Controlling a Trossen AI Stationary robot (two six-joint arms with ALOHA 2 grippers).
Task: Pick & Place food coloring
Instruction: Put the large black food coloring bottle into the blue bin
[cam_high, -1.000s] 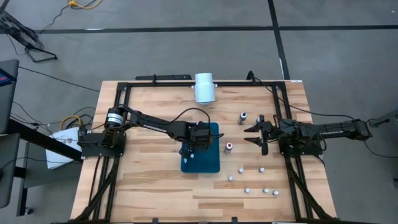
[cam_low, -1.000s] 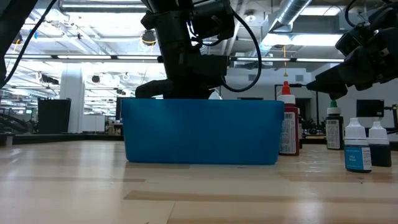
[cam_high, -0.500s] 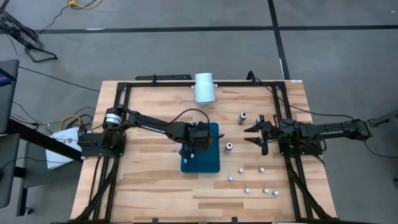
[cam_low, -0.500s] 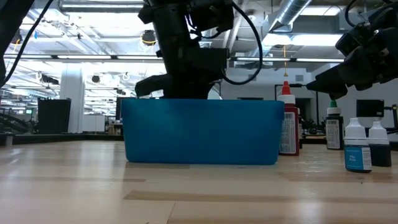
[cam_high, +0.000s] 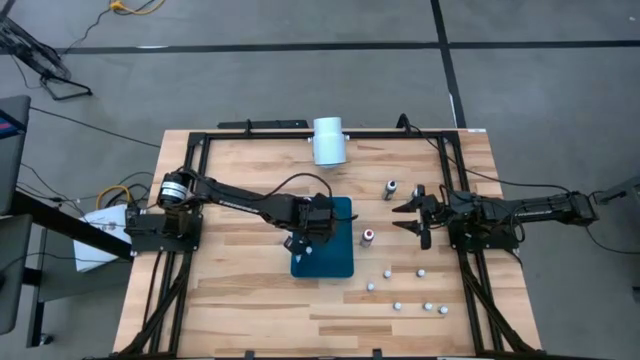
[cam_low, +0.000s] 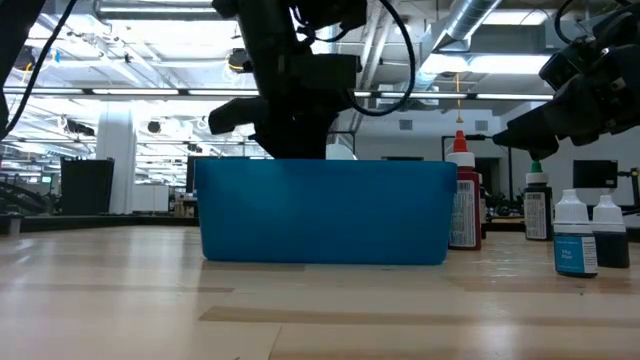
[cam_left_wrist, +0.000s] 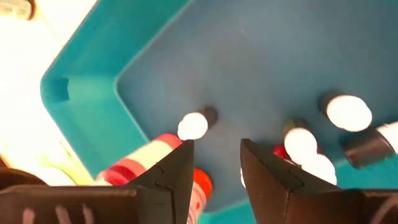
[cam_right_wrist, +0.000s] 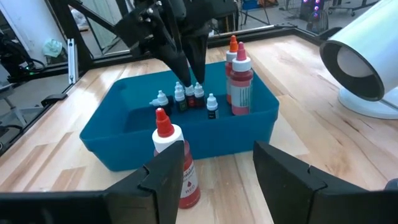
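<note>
Several small food coloring bottles (cam_right_wrist: 186, 99) stand upright in the blue bin (cam_right_wrist: 112, 143), with two taller red ones (cam_right_wrist: 239, 81) at its far side. My left gripper (cam_left_wrist: 216, 144) hangs open just above them, fingers pointing down, with nothing between them; the high view shows it over the bin's left half (cam_high: 303, 243). Outside the bin a red-capped bottle (cam_high: 368, 237) stands to its right, a dark one (cam_high: 390, 188) farther back, and several tiny pale ones (cam_high: 398, 305) near the front right. My right gripper (cam_high: 408, 216) waits open at the right.
A large white cylinder (cam_high: 328, 140) lies at the table's far edge behind the bin. A black frame (cam_high: 200, 150) runs around the tabletop. Bare wood lies left of the bin and along the near edge. The red-capped bottle (cam_right_wrist: 171, 162) stands straight ahead of my right gripper.
My left gripper has risen out of the bin and drifted slightly toward the table's left edge, its fingers staying apart. The bottles in the bin have stayed put.
</note>
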